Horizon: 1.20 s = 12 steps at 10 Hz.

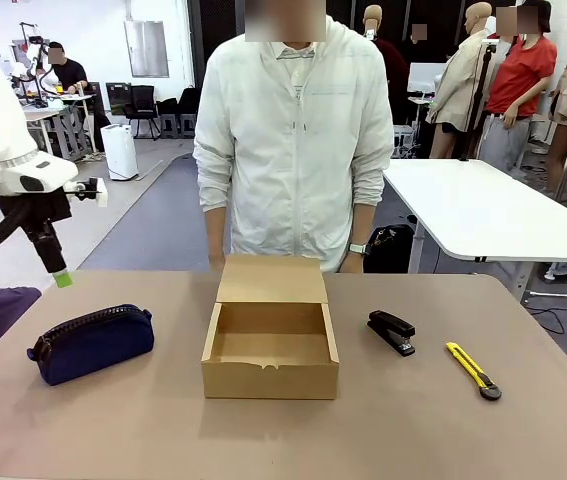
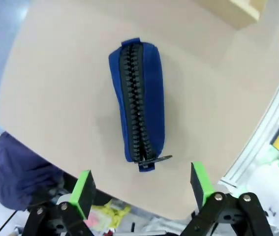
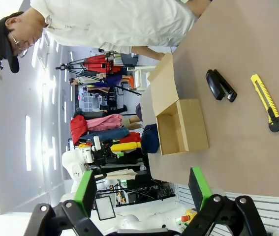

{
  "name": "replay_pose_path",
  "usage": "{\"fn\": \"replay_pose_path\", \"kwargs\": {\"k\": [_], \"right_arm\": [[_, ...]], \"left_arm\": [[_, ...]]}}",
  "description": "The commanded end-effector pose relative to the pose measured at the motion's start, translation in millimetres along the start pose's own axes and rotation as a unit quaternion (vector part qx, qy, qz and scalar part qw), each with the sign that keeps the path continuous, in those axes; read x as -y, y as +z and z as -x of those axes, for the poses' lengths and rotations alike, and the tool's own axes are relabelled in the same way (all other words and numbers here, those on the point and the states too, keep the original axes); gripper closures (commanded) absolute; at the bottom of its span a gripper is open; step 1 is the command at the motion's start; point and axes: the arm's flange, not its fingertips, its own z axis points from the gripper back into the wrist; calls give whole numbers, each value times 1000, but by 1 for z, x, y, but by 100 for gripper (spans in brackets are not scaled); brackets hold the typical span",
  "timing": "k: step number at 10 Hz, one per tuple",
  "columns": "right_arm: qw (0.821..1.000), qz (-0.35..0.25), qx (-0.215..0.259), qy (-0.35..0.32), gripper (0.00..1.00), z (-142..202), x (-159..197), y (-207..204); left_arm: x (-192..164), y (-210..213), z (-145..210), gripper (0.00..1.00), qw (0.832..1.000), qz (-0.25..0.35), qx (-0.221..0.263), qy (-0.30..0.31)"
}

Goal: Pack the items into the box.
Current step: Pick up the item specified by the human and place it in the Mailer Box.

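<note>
Packing has not begun. The pouch (image 1: 91, 343) lies on the table (image 1: 143, 430) left of the box (image 1: 270, 381), and the stapler (image 1: 392, 331) lies right of it, both outside. The left gripper (image 2: 141, 191) hovers above the pouch, jaws wide and empty. The right gripper (image 3: 142, 190) is likewise open, holding nothing. I judge the step to be the approach to the pouch: next, descend, straddle its narrow width and close on soft fabric. The box stands open, flap raised, and seems empty, though its near wall hides some floor
</note>
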Motion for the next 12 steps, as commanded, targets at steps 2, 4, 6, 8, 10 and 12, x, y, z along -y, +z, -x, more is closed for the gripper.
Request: {"fn": "replay_pose_path", "kwargs": {"k": [2,4,6,8,10,12], "right_arm": [[1000,-6,0,4,0,-1,-2,1],[1000,-6,0,4,0,-1,-2,1],[1000,-6,0,4,0,-1,-2,1],[1000,-6,0,4,0,-1,-2,1],[1000,-6,0,4,0,-1,-2,1],[1000,-6,0,4,0,-1,-2,1]], "left_arm": [[0,0,0,0,1000,0,0,0],[-18,-39,-8,0,999,-5,28,23],[-30,-79,-11,0,996,-67,60,20],[-35,-102,-16,0,996,-63,59,-9],[-37,-130,-22,0,998,-35,45,-23],[-39,-157,-22,0,999,39,26,-28]]}}
